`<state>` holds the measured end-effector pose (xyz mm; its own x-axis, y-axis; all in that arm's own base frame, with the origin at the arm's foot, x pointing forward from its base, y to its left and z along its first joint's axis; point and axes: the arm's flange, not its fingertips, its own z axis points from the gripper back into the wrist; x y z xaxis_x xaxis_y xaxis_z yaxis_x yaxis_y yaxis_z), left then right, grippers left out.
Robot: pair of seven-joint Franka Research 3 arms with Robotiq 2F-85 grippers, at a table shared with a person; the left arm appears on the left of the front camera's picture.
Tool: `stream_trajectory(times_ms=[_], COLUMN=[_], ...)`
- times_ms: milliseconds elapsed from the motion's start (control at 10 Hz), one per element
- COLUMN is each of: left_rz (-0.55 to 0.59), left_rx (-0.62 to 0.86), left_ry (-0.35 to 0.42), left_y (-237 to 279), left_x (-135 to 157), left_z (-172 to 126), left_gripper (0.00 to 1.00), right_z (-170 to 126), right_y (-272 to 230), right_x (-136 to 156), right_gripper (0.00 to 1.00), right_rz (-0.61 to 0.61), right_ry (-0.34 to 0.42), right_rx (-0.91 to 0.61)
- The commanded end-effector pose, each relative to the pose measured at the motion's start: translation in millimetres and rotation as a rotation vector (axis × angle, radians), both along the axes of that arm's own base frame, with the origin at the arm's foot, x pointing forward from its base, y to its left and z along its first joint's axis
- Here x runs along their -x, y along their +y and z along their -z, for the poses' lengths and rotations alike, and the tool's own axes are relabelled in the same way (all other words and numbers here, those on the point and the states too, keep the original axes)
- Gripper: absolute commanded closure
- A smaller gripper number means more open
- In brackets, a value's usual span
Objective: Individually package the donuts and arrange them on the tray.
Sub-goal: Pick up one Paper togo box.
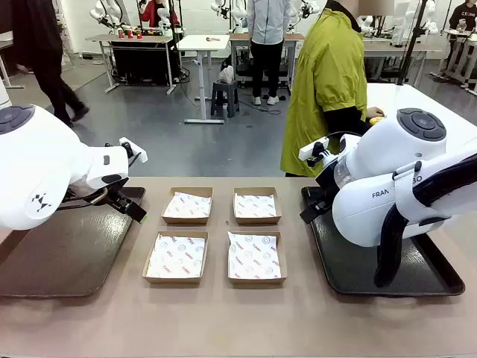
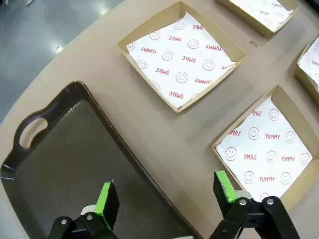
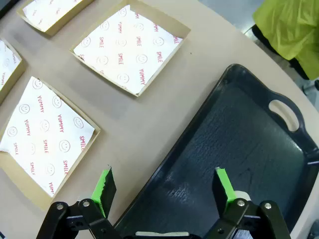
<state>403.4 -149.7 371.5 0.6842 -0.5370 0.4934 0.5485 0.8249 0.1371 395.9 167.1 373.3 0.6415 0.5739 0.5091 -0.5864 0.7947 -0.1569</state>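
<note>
Cardboard boxes [image 1: 176, 281], four mid-table, each lined with smiley-print paper [image 1: 177, 257], left tray [image 1: 59, 253] and right tray [image 1: 350, 277] at the table ends, my left gripper [image 2: 164, 191] and right gripper [image 3: 163, 184] both spread apart.

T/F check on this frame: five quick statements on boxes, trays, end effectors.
1. Four boxes sit between the left tray and the right tray. True.
2. A donut lies in each box. False: each holds just a printed paper liner.
3. The left end effector is shut on a box. False: it is open with nothing between its fingers, by the left tray's edge.
4. The right end effector is open and holds nothing. True.
5. The boxes are stacked in one pile. False: they lie apart in a two-by-two grid.
</note>
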Motion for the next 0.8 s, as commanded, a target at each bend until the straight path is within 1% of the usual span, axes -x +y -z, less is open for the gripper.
stream_trajectory(times_ms=[0, 700], left_rz=[0.0, 0.0], left_rx=[0.0, 0.0], left_ry=[0.0, 0.0], left_y=[-0.1, -0.1], left_x=[0.1, 0.1], left_z=[0.0, 0.0], left_gripper=[0.0, 0.0], right_z=[0.0, 0.0], right_y=[0.0, 0.0], right_x=[0.0, 0.0], right_gripper=[0.0, 0.0], right_rz=[0.0, 0.0], right_ry=[0.0, 0.0], right_rx=[0.0, 0.0])
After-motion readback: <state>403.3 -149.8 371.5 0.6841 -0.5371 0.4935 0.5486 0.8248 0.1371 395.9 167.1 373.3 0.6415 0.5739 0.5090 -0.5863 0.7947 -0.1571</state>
